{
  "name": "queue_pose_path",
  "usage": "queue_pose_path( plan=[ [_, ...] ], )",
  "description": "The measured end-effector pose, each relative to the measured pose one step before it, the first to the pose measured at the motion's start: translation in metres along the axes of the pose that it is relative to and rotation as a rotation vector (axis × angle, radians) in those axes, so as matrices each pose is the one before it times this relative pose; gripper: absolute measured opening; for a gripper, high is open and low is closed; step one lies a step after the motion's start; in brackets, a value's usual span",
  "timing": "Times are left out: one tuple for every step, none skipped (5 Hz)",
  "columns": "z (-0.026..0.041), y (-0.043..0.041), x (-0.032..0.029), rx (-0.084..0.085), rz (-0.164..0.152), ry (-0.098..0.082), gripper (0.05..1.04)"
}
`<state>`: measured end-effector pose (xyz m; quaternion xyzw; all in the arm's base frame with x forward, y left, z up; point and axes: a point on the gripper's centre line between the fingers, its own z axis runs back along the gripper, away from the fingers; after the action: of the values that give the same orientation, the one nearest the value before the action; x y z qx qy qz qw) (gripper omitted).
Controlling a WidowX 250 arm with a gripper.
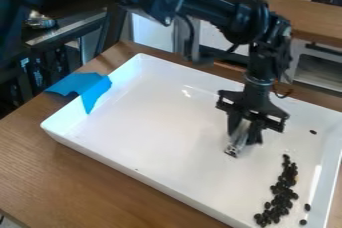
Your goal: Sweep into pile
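Note:
The black gripper (244,131) hangs over the right-centre part of the white tray (153,132), shut on a shiny grey tool (237,139). The tool slants down to the left, its lower end close to the tray floor; whether it touches cannot be told. Dark beans (281,192) form a narrow, uneven band near the tray's right end, below and to the right of the gripper. Several beans lie slightly apart beside the band's lower part, and a lone bean (313,132) sits farther up, right of the gripper.
Raised walls surround the tray. Blue tape (95,92) runs over its upper-left wall onto the wooden table (80,177). A wooden counter (307,14) stands behind, and dark shelving is at the left.

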<state>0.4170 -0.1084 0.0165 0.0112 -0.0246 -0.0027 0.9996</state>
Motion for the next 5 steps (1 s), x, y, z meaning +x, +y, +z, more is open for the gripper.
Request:
queue_pose_path(
  plan=[
    [-0.00101,-0.01731,0.00097,-0.0194,-0.0103,0.0064,0.383],
    [-0.00052,-0.02266,-0.00058,-0.0038,-0.0282,-0.0012,0.383],
    [0.00174,-0.01713,-0.00354,-0.0205,-0.022,0.0048,0.383],
    [0.00034,-0.00613,-0.00238,-0.0102,-0.0136,0.0066,0.383],
    [0.00146,0.00683,-0.00885,-0.006,-0.0151,-0.0033,0.383]
  ],
)
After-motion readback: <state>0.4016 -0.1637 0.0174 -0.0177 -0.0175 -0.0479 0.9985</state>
